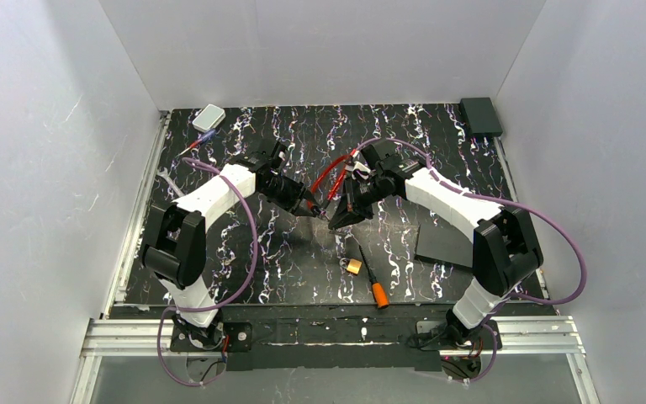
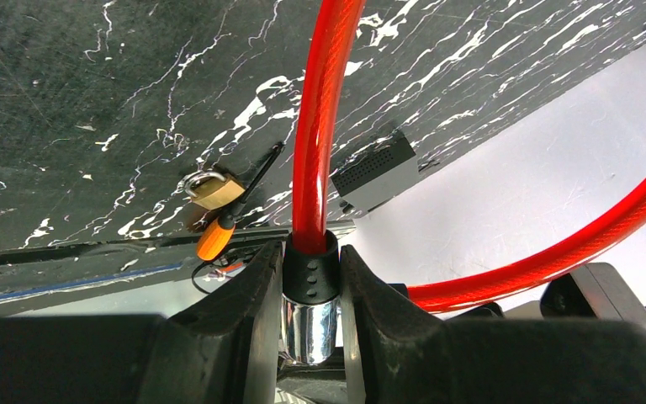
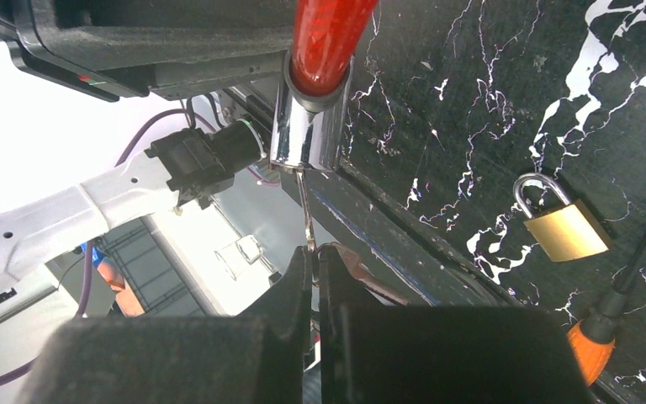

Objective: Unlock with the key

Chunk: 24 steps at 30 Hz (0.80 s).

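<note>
**Left gripper** (image 2: 311, 254): jaws clenched on the black collar and chrome metal lock cylinder (image 2: 309, 324) at the end of the thick red plastic-coated cable (image 2: 318, 126). One finger (image 2: 248, 324) presses on each side of the lock cylinder. The cable rises from the collar and loops round to the right.

**Right gripper** (image 3: 314, 257): jaws pinched tight on the thin pale silvery metal key (image 3: 306, 210). The key is held off the table, between the two grippers. Its blade runs up from the fingertips to the lower end face of the lock cylinder and touches it there. Depth of insertion cannot be determined.

**Table**: black, white-veined marbled table surface (image 1: 437, 151). A small brass padlock (image 1: 354, 267) lies on it just beside the orange-handled screwdriver (image 1: 373, 284), near the front edge, apart from both grippers
</note>
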Available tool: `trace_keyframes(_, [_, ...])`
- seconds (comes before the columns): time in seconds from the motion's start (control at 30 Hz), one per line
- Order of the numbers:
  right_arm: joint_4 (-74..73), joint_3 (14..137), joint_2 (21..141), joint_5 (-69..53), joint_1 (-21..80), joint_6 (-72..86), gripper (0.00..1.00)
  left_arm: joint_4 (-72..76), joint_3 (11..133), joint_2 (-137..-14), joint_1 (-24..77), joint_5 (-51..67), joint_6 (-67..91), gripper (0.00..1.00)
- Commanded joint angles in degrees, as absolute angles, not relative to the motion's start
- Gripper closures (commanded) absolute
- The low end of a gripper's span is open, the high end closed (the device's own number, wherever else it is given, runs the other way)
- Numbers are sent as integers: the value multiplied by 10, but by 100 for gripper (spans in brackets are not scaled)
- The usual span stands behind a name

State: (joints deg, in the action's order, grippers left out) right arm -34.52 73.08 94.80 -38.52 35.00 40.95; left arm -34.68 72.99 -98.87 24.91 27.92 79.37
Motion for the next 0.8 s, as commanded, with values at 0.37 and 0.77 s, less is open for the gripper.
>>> trace_keyframes(0.37, [-324, 745, 925, -392, 352, 422, 99, -343, 731, -969, 252, 300, 789, 100])
trace_keyframes(0.77, [-307, 724, 929, -406, 356, 435, 99, -343, 739, -975, 256, 293, 795, 100])
